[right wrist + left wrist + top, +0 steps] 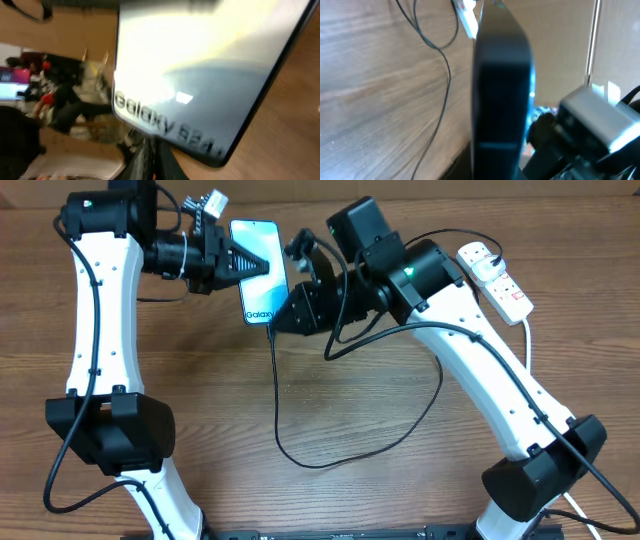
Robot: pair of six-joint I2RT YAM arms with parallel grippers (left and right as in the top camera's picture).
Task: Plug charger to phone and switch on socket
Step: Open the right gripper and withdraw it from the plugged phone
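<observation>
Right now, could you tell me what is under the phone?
Table shows around the phone; the charger trails from near its lower end. Directly beneath is hidden by the phone.

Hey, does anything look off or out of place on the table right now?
The phone sits at a diagonal, clamped in the left tool, with the right tool at its lower end. Otherwise nothing looks spilled or damaged.

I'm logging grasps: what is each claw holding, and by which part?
Left claw pinches the phone at its long side edge. Right claw sits at the charger connector end, by the phone's bottom; its grip is hidden.
</observation>
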